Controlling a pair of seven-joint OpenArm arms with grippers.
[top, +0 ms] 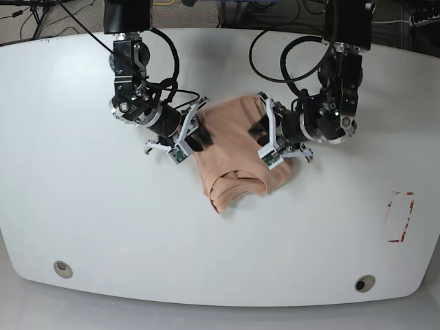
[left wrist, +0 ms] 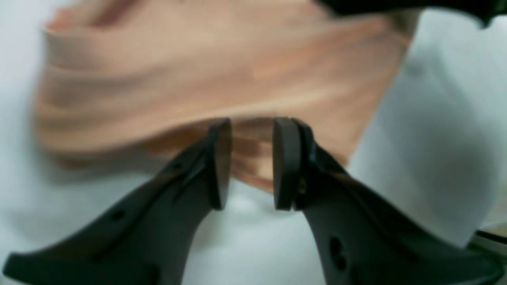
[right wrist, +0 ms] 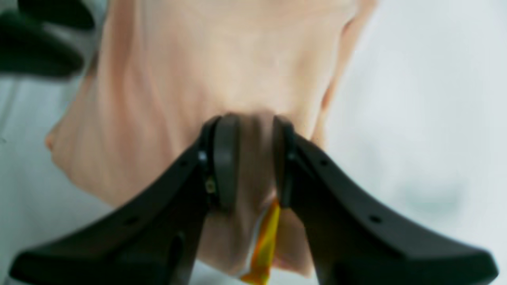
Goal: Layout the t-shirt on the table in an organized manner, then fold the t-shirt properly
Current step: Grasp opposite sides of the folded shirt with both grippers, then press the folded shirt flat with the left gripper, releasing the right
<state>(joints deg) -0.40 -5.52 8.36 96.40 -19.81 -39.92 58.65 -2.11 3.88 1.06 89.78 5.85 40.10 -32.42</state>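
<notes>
The peach t-shirt (top: 234, 148) lies bunched in the middle of the white table (top: 82, 206), with a folded lump at its near end. My right gripper (top: 196, 130) is at the shirt's left edge. In the right wrist view its jaws are slightly apart over the t-shirt (right wrist: 222, 59), and a yellow print (right wrist: 263, 241) shows below the pads. My left gripper (top: 265, 134) is at the shirt's right edge. The blurred left wrist view shows its jaws (left wrist: 251, 126) slightly apart, with the t-shirt (left wrist: 222, 71) lying beyond them in wrinkles.
Two round grommet holes (top: 62, 268) (top: 364, 282) sit near the table's front edge. A red dashed rectangle (top: 401, 216) marks the right side. Black cables (top: 289, 41) loop behind the arms at the far edge.
</notes>
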